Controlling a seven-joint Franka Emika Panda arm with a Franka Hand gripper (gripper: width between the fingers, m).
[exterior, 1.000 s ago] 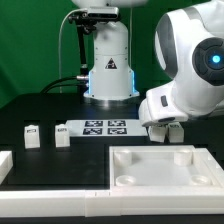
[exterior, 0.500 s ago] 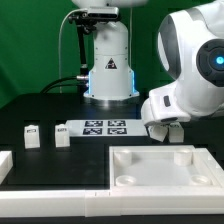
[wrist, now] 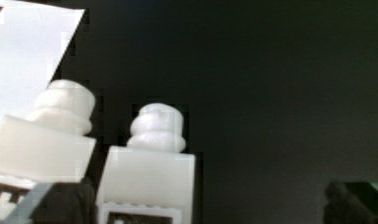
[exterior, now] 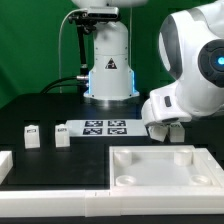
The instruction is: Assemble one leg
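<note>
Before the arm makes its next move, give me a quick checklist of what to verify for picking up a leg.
1. Gripper open: ok, the fingers are apart.
2. Leg in sight of the wrist camera: ok, one leg and a neighbour leg sit side by side, not touching.
3. Gripper lined up on one leg: cannot tell.
4. Other parts out of the way: ok, first spare leg and second spare leg stand at the exterior view's left, beside the marker board.
5. Gripper off the slab: cannot tell.
</note>
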